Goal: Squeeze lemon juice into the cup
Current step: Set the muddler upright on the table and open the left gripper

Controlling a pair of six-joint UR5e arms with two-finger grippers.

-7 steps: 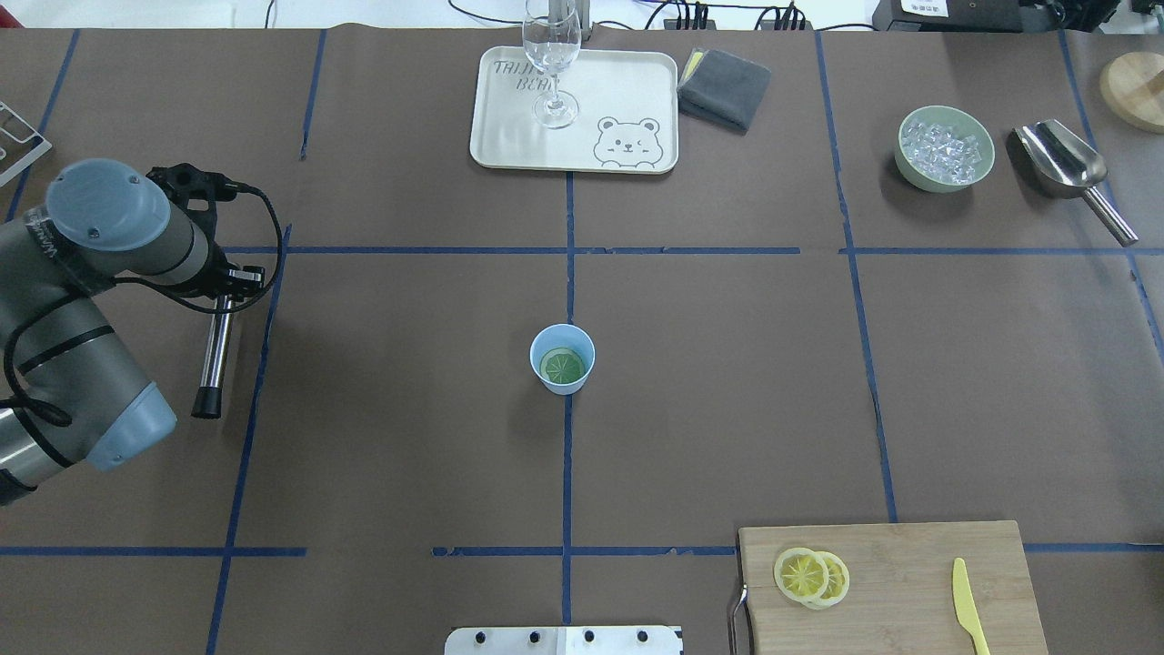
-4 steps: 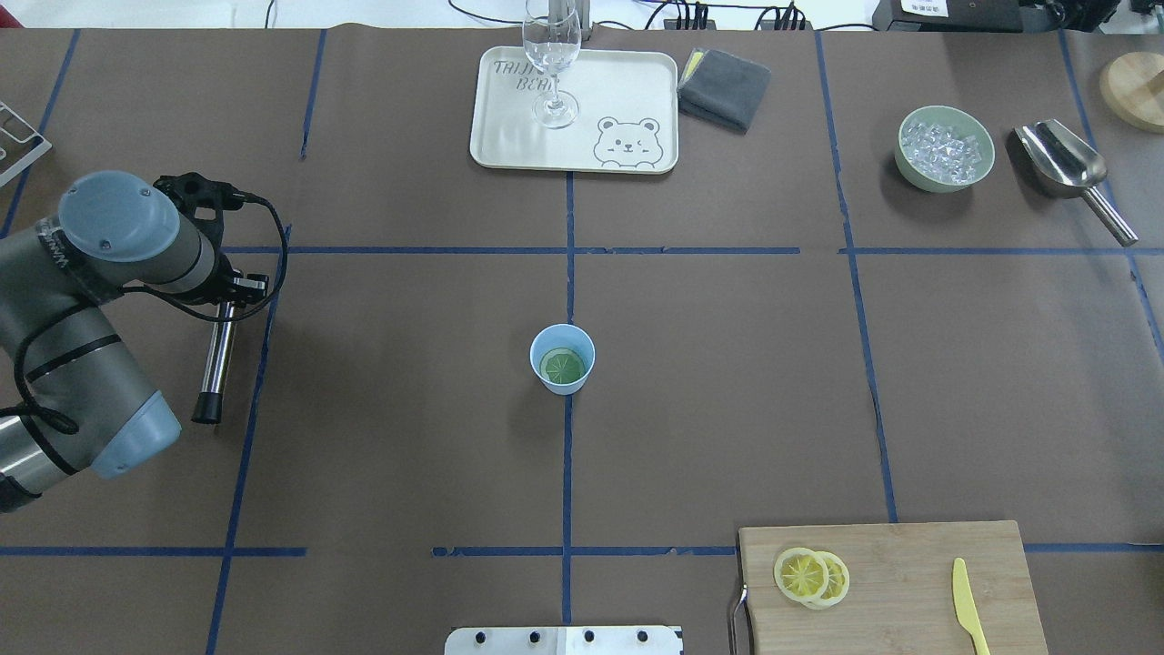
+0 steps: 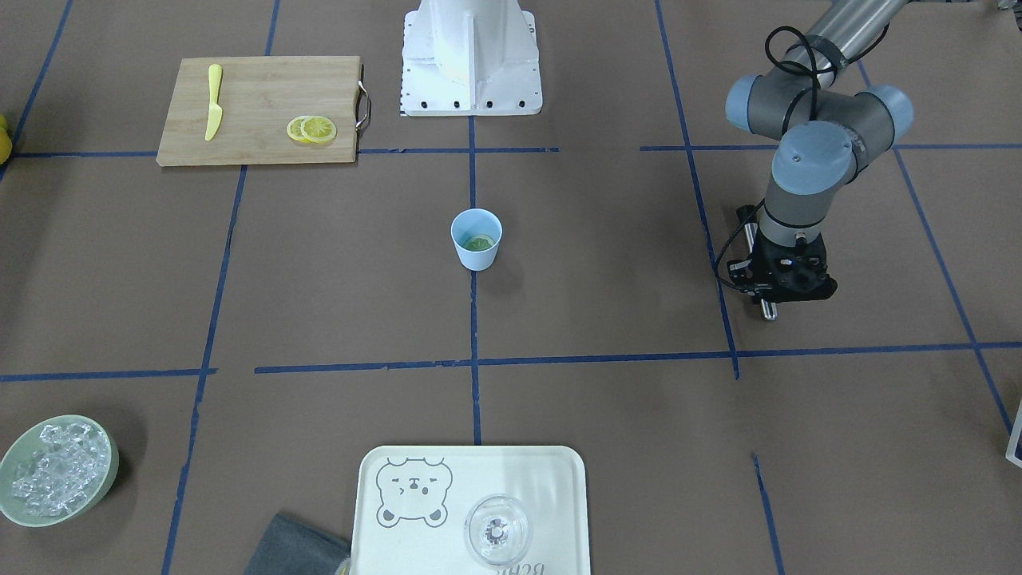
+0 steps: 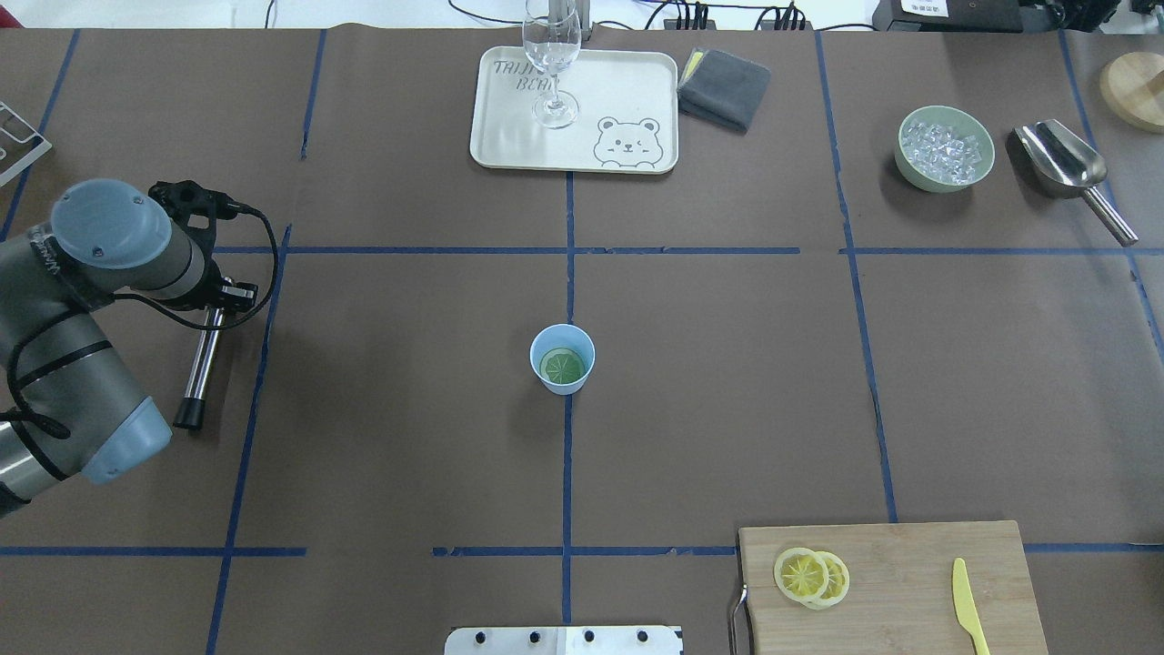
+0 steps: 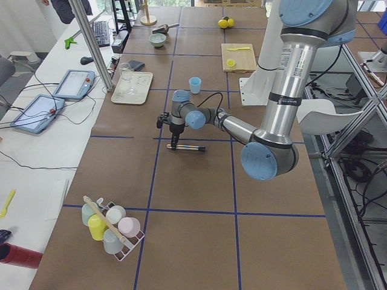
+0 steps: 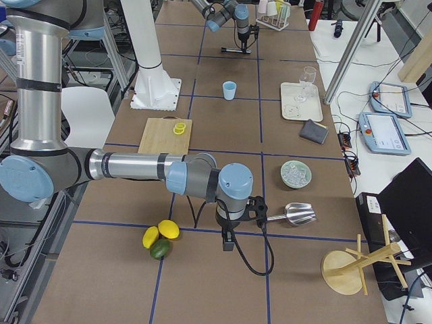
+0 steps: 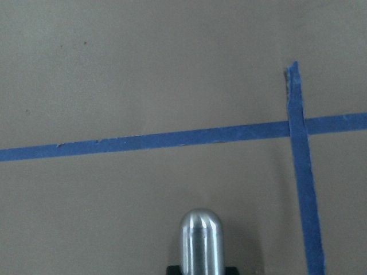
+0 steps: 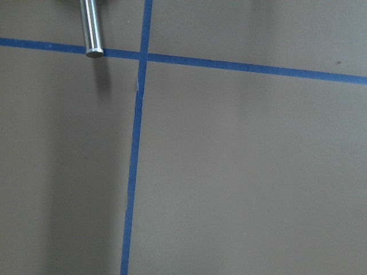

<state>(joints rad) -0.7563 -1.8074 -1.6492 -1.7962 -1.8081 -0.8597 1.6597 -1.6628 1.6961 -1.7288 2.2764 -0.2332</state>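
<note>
The light blue cup (image 4: 563, 357) stands at the table's middle, also in the front view (image 3: 477, 238). A round segmented lemon slice (image 4: 562, 366) lies flat inside it and looks greenish. Two more yellow lemon slices (image 4: 811, 576) overlap on the wooden cutting board (image 4: 909, 555). My left gripper (image 4: 218, 300) is far left of the cup, shut on a metal rod with a black end (image 4: 200, 364), held low over the table. My right gripper (image 6: 228, 239) shows only in the right side view, pointing down near the scoop; I cannot tell whether it is open or shut.
A yellow knife (image 4: 969, 608) lies on the board. A tray (image 4: 627, 100) with a stemmed glass (image 4: 551, 64), a grey cloth (image 4: 725, 86), a bowl of ice (image 4: 946, 148) and a metal scoop (image 4: 1068, 168) line the far edge. A cup rack (image 5: 112, 226) stands at the left end.
My left arm has shifted a little to the left, and the rod in its gripper has swung so its black end points further left and nearer. The cup and slices have not moved.
</note>
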